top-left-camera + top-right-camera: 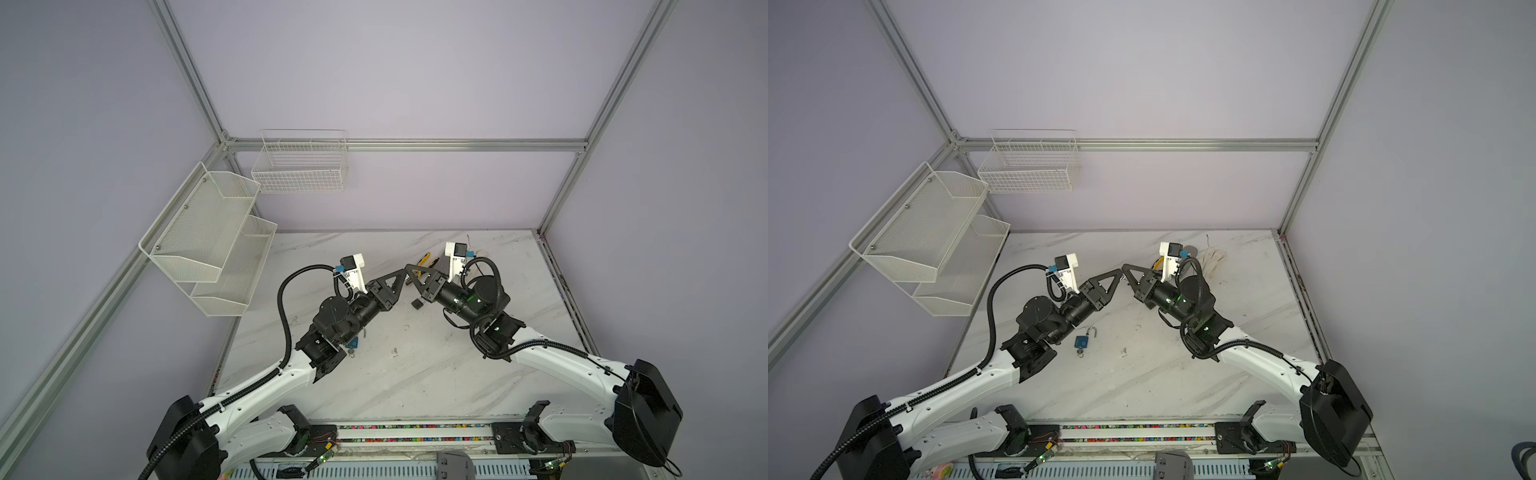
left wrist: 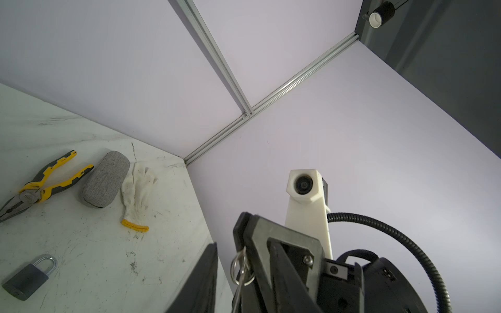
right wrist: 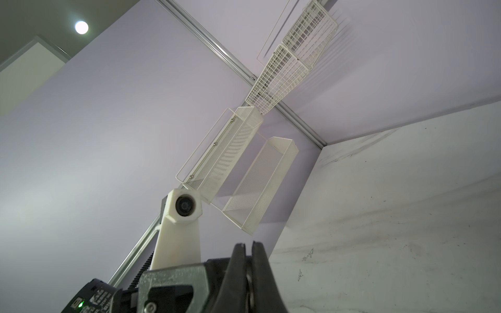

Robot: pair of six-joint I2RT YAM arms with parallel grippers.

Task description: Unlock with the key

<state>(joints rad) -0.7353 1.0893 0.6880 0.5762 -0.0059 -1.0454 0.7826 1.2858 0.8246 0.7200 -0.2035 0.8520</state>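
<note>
Both grippers meet tip to tip in the air above the middle of the table. My right gripper (image 1: 410, 267) (image 3: 248, 244) is shut on the key, pinching its steel ring (image 2: 242, 267). The key blade (image 2: 238, 294) hangs down from the ring. My left gripper (image 1: 404, 271) stands partly open. Its two visible fingers are on either side of the key with gaps between them. A dark grey padlock (image 2: 27, 279) (image 1: 417, 304) lies on the table with its shackle shut. A blue padlock (image 1: 1082, 341) lies by the left arm with its shackle swung open.
Yellow-handled pliers (image 2: 40, 187), a grey fabric case (image 2: 104, 178) and a white glove (image 2: 135, 189) lie at the back right of the marble table (image 1: 415, 374). A mesh shelf (image 1: 208, 232) and a wire basket (image 1: 299, 166) hang on the walls at the back left.
</note>
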